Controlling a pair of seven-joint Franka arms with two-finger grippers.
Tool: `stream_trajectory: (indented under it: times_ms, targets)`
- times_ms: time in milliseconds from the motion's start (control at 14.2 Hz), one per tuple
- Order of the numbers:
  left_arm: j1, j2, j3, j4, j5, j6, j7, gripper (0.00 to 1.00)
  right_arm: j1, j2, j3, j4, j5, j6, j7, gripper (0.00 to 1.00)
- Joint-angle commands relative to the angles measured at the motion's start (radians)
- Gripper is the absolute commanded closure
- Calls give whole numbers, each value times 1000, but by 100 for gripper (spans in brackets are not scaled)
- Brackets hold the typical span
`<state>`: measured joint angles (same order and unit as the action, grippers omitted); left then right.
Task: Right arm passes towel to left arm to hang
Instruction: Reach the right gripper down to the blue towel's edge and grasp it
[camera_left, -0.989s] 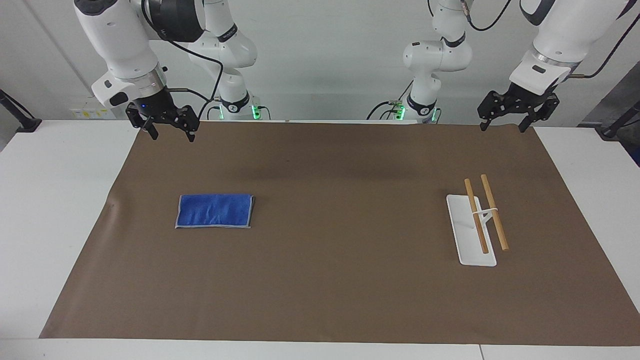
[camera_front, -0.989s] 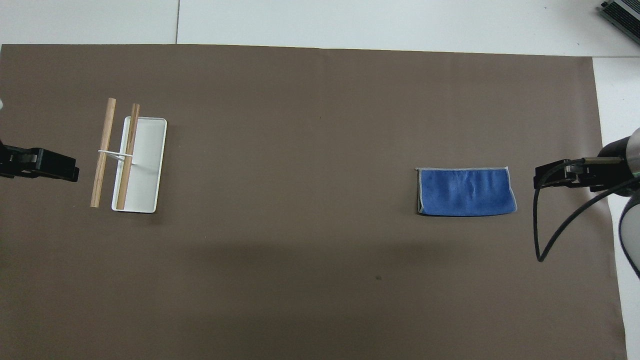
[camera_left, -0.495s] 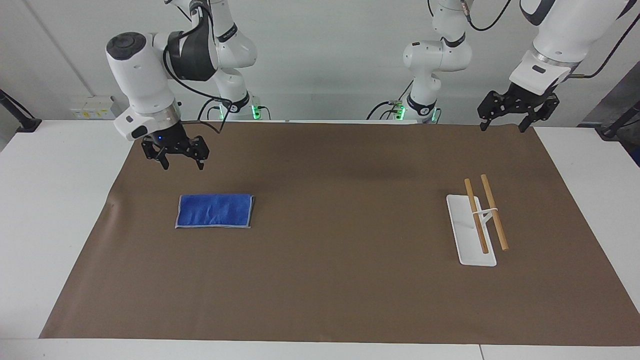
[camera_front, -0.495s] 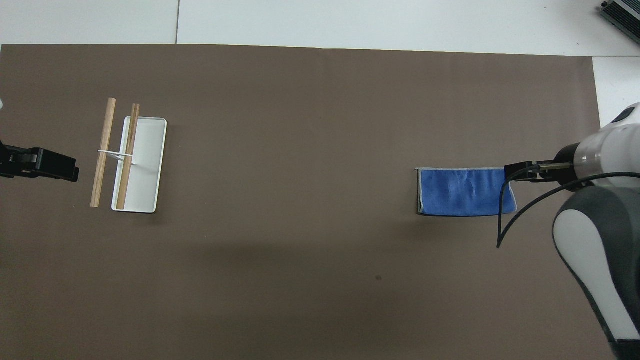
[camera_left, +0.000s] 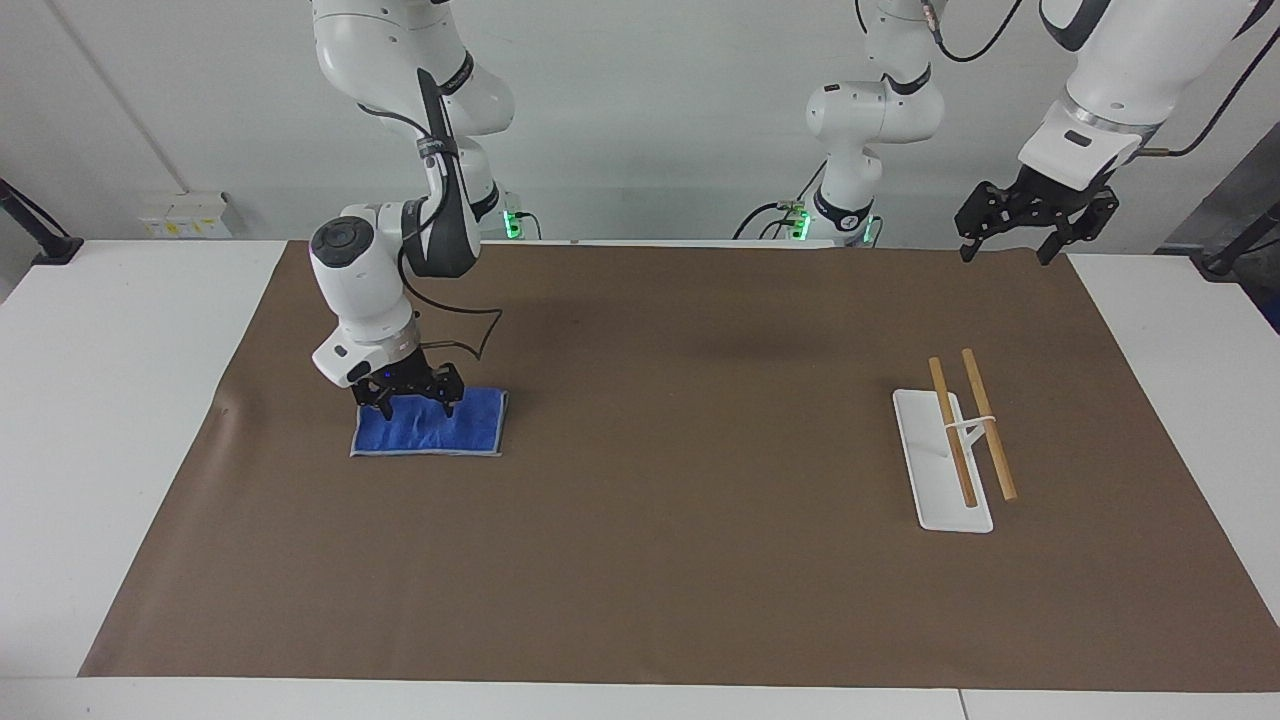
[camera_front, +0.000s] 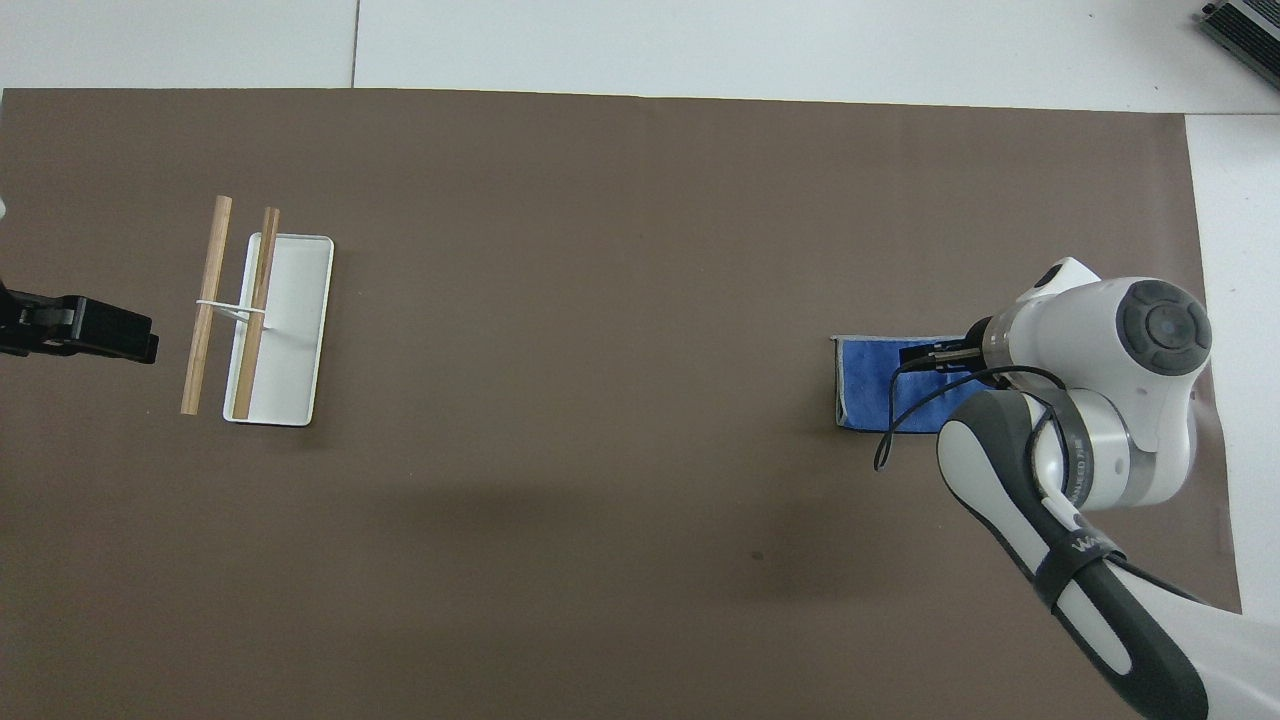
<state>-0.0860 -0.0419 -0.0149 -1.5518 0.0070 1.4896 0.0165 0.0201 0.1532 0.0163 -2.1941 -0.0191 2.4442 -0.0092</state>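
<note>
The towel (camera_left: 430, 425) lies flat on the brown mat (camera_left: 660, 560) that covers the worktop (camera_left: 100, 420), toward the right arm's end, folded into a rectangle whose long axis runs along the worktop from one arm's end toward the other. The right gripper (camera_left: 405, 398) is directly over the towel, above the half that lies farther from the robots and toward the short end nearest the right arm's end of the worktop. Its fingers are spread wide and point down at the cloth with nothing between them; from the facing view the tips look to be at or just above the fabric, and I cannot tell whether they already touch it. The fingers seem to be spread along the towel's length, so closing would likely pinch a fold of that half.

The right arm (camera_left: 375, 290) is plainly the nearer one. The rack (camera_left: 955, 445) with its two wooden rods stands well apart from the towel, toward the left arm's end, its rods running crosswise to the towel's long axis. The left gripper (camera_left: 1035, 215) waits up in the air over the rack's end of the mat, likewise wide open and empty. Judging by this, the lift is not yet begun, and the handover would have to carry the towel a long way toward the rack
</note>
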Motion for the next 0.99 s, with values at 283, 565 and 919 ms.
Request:
stream_trajectory:
  times_ms: [283,565,919]
  targets:
    - [3,-29,1,-31,-12,-3,-10,0,-8,29,1,-62,10,114,-23,0]
    - [3,-29,1,-31,-12,-5,-10,0,-6,40,1,-73,10,142,-21,0]
    - [3,-29,1,-31,-12,-3,-10,0,-6,40,1,-84,10,153,-25,0]
